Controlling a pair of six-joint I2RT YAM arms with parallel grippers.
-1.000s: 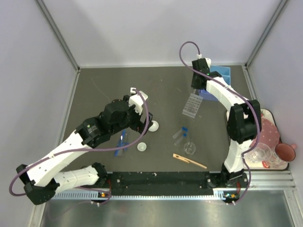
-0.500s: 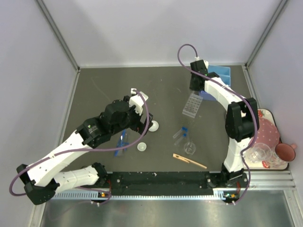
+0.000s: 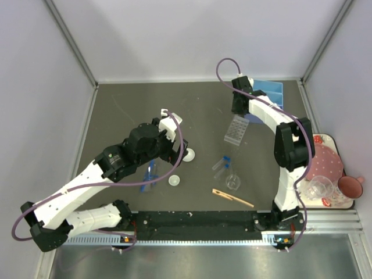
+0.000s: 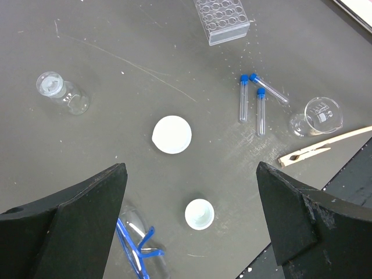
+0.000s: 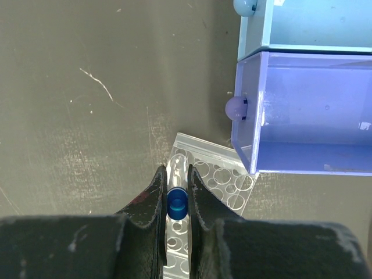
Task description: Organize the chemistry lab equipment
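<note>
A blue-capped tube (image 5: 177, 167) is clenched between the right fingers (image 5: 156, 200), poised over the rack (image 5: 224, 180) beside a blue box (image 5: 302, 110). The left fingers (image 4: 81, 215) are released, spread wide above two dishes (image 4: 172, 134), three loose tubes (image 4: 260, 110) and a beaker (image 4: 317, 115) on the desk (image 4: 116, 35).

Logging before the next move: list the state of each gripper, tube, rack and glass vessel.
Right gripper, shut on a blue-capped tube.
Left gripper, open, empty.
Tube rack, upright, visible holes empty.
Three loose tubes, capped, lying flat.
Beaker, apparently upright, looks empty.
Glass flask, apparently upright.
</note>
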